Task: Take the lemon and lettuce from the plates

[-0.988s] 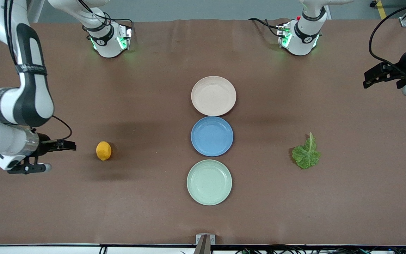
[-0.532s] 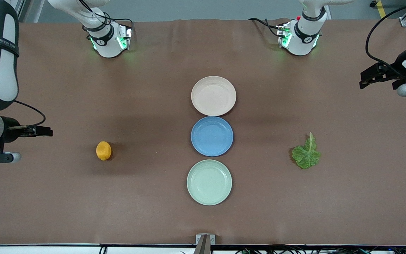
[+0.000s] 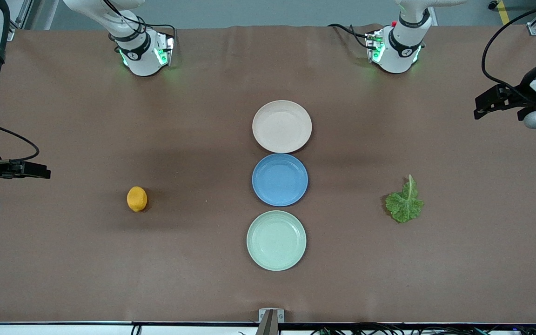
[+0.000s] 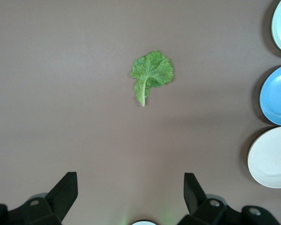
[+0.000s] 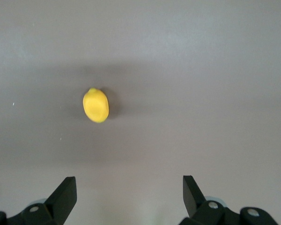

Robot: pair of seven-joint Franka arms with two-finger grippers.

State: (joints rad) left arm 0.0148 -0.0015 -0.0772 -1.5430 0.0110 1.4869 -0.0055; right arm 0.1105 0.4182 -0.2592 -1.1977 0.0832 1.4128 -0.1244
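Lemon (image 3: 137,198) on bare table toward right arm's end, lettuce (image 3: 404,202) toward left arm's; plates (image 3: 281,126) empty; right gripper (image 5: 129,199) and left gripper (image 4: 130,199) both wide open, empty, each nearest its own item

A blue plate (image 3: 279,179) sits mid-table on the brown tablecloth (image 3: 203,270).

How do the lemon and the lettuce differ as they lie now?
The lemon is a small rounded yellow-orange fruit toward the right arm's end; the lettuce is a flat, crinkled green leaf, wider, toward the left arm's end. Both lie on the bare table, off the plates, untouched.
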